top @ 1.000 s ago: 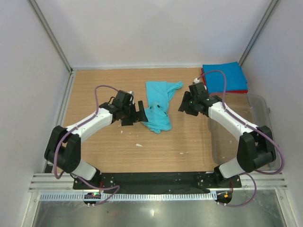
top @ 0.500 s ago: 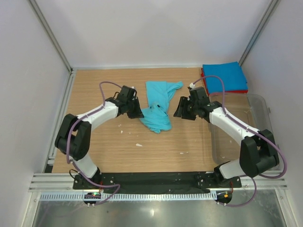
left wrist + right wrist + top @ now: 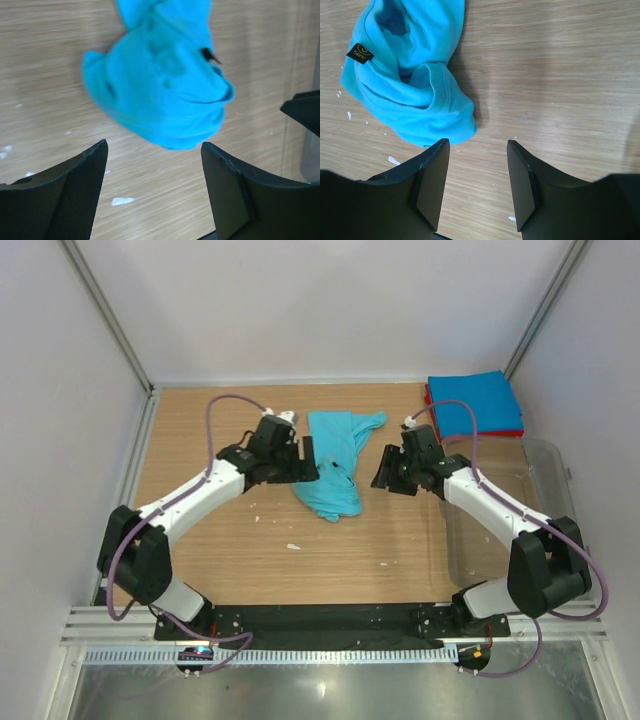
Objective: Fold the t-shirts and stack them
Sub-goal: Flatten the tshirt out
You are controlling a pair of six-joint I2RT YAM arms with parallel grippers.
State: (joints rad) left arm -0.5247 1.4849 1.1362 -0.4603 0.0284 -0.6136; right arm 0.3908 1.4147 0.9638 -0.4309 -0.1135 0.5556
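Observation:
A crumpled teal t-shirt lies mid-table, a bunched lump at its near end and a longer strip reaching away from me. My left gripper hovers at its left edge, open. In the left wrist view the teal t-shirt sits just beyond the open left gripper, with bare wood between the jaws. My right gripper stands open to the shirt's right. In its wrist view the shirt lies ahead and left of the empty right gripper. A folded blue t-shirt rests on a folded red one at the back right.
A clear plastic tub stands along the right side, beside the right arm. Small white flecks dot the wooden table. Walls close the table in on the left, back and right.
The left gripper moved farther from me along the shirt's left edge, closing and then opening again. The right gripper edged slightly nearer to me. The shirt lies about as before.

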